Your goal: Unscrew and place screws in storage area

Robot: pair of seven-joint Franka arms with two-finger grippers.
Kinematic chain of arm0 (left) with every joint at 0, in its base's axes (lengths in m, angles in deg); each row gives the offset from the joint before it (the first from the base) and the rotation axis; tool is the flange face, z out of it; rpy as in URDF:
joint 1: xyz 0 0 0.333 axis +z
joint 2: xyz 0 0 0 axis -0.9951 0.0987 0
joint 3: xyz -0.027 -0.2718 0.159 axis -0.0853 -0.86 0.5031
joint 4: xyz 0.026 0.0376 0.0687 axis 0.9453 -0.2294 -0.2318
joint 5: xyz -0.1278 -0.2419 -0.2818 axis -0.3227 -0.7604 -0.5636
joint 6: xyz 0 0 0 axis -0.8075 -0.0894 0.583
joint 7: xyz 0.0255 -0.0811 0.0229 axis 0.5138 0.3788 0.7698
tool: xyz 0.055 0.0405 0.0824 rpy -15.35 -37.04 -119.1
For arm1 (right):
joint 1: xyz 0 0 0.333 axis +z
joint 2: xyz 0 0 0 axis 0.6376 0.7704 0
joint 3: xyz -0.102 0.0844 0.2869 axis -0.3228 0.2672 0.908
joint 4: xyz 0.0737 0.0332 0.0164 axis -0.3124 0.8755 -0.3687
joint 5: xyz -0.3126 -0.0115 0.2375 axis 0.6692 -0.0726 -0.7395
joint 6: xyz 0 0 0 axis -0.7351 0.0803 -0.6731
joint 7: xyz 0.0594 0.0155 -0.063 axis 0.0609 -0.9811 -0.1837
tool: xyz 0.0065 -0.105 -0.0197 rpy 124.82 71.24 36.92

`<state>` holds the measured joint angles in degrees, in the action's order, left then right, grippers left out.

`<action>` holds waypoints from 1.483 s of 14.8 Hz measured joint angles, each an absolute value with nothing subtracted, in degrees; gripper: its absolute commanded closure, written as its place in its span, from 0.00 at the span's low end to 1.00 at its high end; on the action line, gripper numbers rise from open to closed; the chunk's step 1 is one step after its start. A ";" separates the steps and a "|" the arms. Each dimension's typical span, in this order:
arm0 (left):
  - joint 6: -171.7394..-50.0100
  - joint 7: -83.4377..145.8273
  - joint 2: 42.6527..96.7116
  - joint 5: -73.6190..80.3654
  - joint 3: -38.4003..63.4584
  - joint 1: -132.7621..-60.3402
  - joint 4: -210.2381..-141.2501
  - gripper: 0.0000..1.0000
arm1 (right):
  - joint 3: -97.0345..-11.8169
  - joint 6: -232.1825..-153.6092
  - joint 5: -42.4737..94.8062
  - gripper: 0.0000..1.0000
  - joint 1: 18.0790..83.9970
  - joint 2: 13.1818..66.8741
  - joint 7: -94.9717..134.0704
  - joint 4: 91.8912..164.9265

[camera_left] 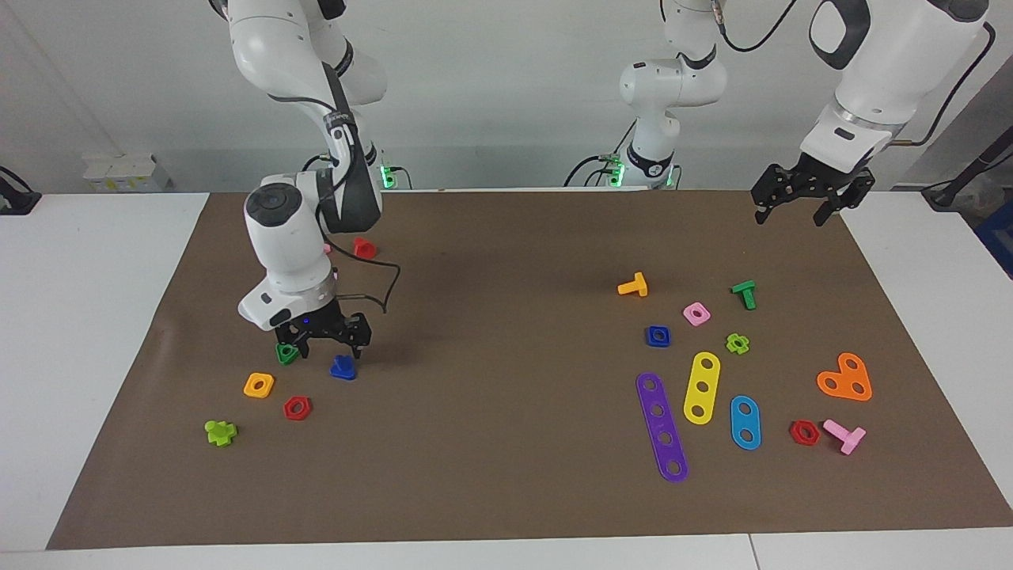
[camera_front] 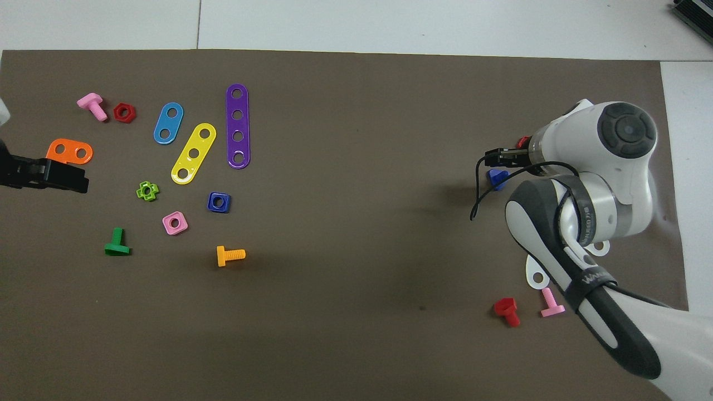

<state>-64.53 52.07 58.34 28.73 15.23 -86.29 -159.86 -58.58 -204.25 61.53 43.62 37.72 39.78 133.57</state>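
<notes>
Where the small blue triangular-headed plastic bolt [camera_left: 343, 368] lies on the brown mat [camera_left: 506, 261], right gripper [camera_left: 324, 339] hangs just above, fingers spread, empty. Left gripper [camera_left: 811, 198] waits well apart from that bolt, fingers spread

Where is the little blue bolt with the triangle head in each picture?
Facing view: the blue bolt lies on the brown mat just under the right gripper, beside a green triangular nut.
Overhead view: the blue bolt peeks out beside the right gripper.
Shared landmark: the right gripper.
</notes>
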 measured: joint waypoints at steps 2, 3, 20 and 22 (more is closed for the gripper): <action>-64.61 52.07 58.34 28.72 15.25 -86.23 -159.87 0.00 | -58.57 -197.99 59.79 0.00 43.63 32.94 39.78 133.19; -64.68 52.07 58.34 28.72 15.29 -86.20 -159.87 0.00 | -58.55 -194.74 59.31 0.00 43.63 30.17 39.77 133.08; -67.56 52.07 58.34 28.72 15.45 -86.13 -159.99 0.00 | -59.12 -168.60 56.66 0.00 42.58 26.38 36.90 116.23; -67.57 52.07 58.34 28.72 15.45 -86.13 -160.06 0.00 | -59.10 -168.42 56.66 0.00 42.58 26.36 36.90 116.43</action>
<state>-67.57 52.07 58.34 28.72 15.45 -86.13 -160.06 -59.10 -168.42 56.66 42.58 26.36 36.90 116.43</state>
